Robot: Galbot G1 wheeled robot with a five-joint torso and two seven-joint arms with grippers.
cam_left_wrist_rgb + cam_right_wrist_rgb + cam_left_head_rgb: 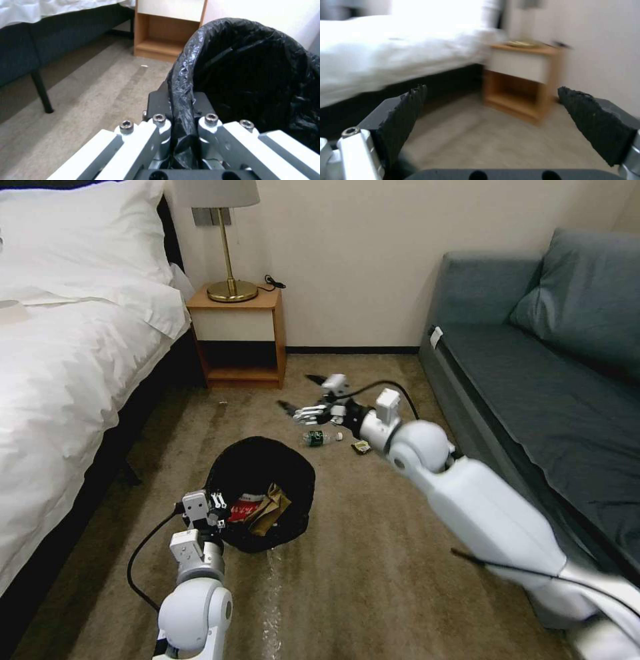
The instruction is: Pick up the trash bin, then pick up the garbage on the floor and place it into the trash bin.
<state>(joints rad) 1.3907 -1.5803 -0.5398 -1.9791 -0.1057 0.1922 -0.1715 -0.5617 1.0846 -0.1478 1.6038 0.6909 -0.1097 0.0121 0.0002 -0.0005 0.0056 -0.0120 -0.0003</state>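
Down low at the robot's left, the left gripper [215, 508] is clenched on the near rim of the trash bin [293, 473]; in the left wrist view its two pads sit tight on either side of the black bag's folded edge [181, 100], pinching the liner and rim between them. Just past those fingertips, inside the bin, lie the crushed red-and-white carton [241, 509] and the crumpled tan paper bag [269, 508], touching one another.

Farther out over the carpet [373, 553], the right gripper [301, 392] hangs with its jaws spread wide and nothing between them; in the right wrist view the two dark ridged pads [407, 110] stand well apart, with the wooden nightstand [523, 80] and the bed [386, 55] beyond them. Just below and on the robot's side of that released pincer lies the clear bottle [322, 437] with its green label, on its side on the floor. Beside the bottle, near the right arm's wrist, sits the small wrapper [361, 447]. Both pieces lie beyond the bin, apart from it. To the right of the arm stands the grey sofa [533, 380].
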